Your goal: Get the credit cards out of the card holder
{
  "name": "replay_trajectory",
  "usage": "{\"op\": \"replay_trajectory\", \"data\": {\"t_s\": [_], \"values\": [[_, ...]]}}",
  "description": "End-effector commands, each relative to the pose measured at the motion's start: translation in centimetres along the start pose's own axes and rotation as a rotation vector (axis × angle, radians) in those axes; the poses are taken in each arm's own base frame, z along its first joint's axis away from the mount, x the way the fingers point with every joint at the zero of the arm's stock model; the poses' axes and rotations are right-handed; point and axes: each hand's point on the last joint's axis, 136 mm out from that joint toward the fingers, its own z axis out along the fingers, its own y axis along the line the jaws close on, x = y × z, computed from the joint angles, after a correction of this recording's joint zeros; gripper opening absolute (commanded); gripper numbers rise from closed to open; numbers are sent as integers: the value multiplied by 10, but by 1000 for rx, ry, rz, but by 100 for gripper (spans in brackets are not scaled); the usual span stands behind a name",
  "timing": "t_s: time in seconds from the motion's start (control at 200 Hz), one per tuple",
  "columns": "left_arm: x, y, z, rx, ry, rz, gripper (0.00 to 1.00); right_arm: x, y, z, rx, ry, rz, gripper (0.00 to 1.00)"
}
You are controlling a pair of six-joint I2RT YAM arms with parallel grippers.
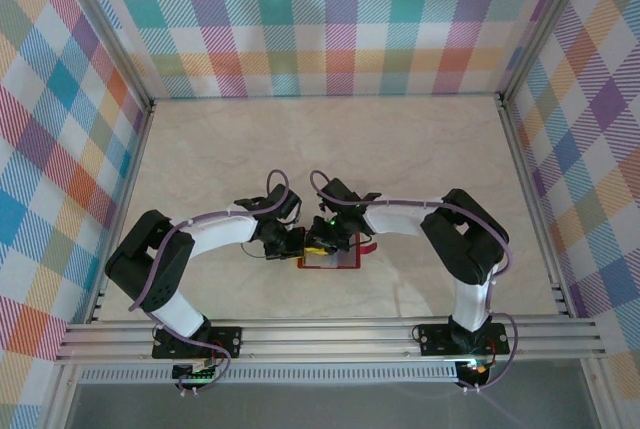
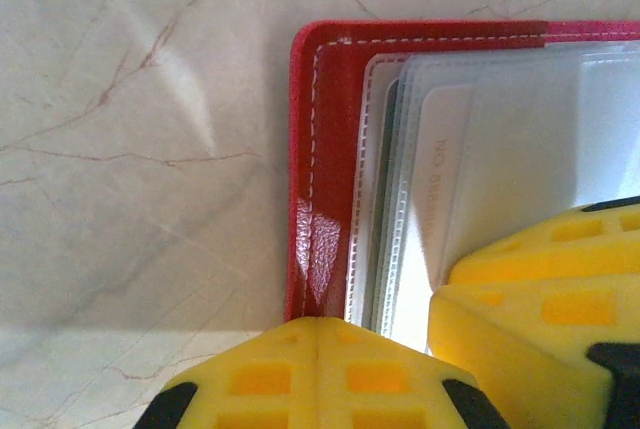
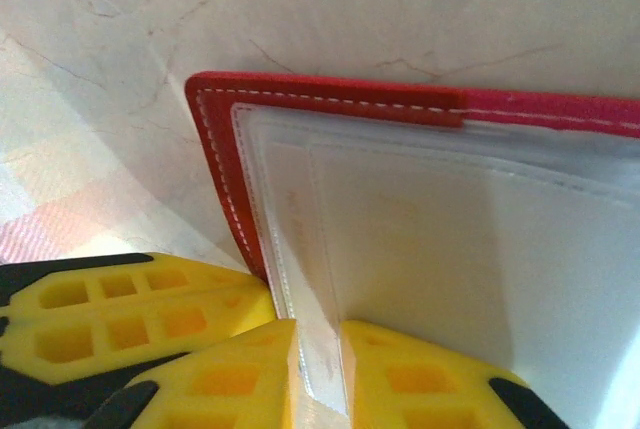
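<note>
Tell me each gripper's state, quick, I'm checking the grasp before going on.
Left gripper: closed on the card holder's red edge.
Right gripper: slightly open around a clear sleeve.

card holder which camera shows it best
Left wrist: the card holder is close up, its red stitched cover corner and stacked clear sleeves sharp. Right wrist shows its red edge and one sleeve up close. Top external shows it as a small, distant red patch.

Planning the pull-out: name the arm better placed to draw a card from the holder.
Right, probably: the right pincer straddles a clear sleeve at its edge inside the card holder; the left pincer sits shut at its red border, likelier just pinning it.
</note>
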Motion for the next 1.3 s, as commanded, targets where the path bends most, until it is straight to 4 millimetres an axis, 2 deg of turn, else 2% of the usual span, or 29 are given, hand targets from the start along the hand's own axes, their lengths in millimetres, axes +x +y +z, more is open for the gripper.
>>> {"op": "replay_trajectory", "data": {"t_s": [0.0, 0.315, 0.795, 1.02, 1.295], "values": [[3, 3, -4, -8, 0, -5, 4, 9, -35, -5, 162, 4, 15, 23], [3, 3, -5, -8, -2, -3, 4, 9, -36, -23, 217, -15, -30, 30], [1, 1, -4, -3, 0, -6, 4, 4, -49, -61, 375, -86, -90, 42], [0, -1, -3, 3, 3, -7, 4, 3, -58, -67, 422, -96, -98, 43], [-1, -4, -3, 12, 7, -4, 4, 5, -55, -70, 409, -102, -98, 40]]}}
